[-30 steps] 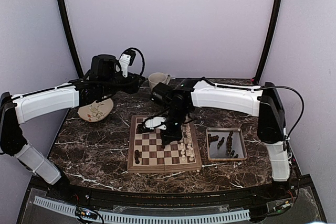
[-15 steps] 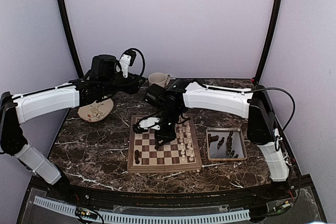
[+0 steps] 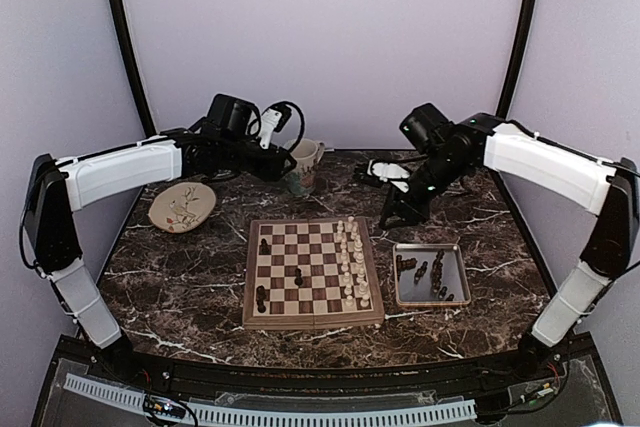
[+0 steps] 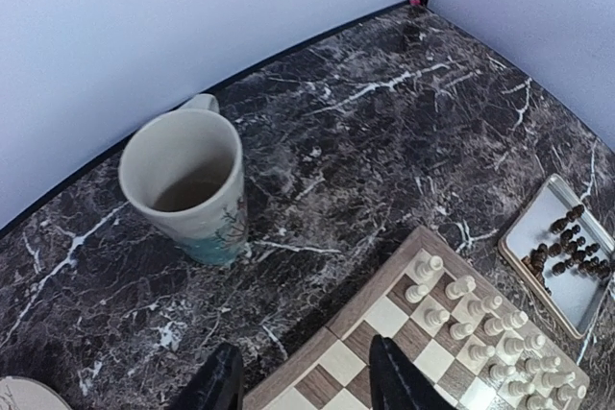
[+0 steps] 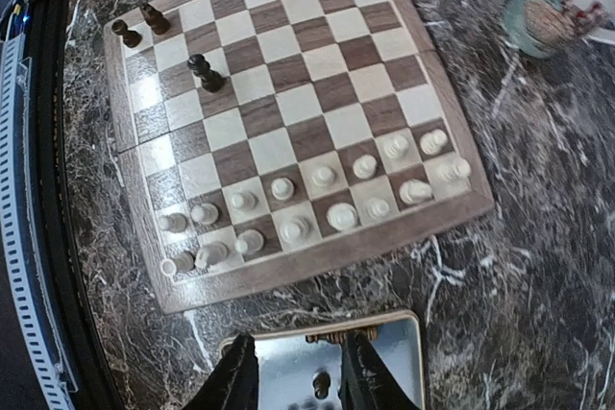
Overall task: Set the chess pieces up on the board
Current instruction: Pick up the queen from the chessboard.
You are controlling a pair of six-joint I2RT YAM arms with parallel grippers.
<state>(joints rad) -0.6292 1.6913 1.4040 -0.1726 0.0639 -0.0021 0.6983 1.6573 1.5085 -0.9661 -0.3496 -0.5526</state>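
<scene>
A shiny metal tray (image 3: 452,265) lies on the marble worktop (image 4: 384,112) just right of the board (image 5: 298,103), not touching it. It holds a loose cluster of dark chess pieces (image 4: 562,247), too small and bunched to count. A pale mug (image 4: 187,184) with a teal foot and a small drawing on its side stands upright behind the board's far edge, and only its bare inner wall shows. A beige plate (image 3: 182,208) with a plant drawing lies at the far left, well apart from the board

There is one tray, one mug, one plate and one board. Four more dark pieces stand on the board's left half: two side by side at the near left corner, one alone a few squares in, and one at the far left edge. Sixteen white pieces (image 5: 324,176) stand in two rows of eight along the right side

The left jaws hang near the mug, their fingers (image 4: 221,386) spread with nothing between them. The right jaws hang above the tray's board-side rim, fingers (image 5: 235,376) also spread and pinching nothing
</scene>
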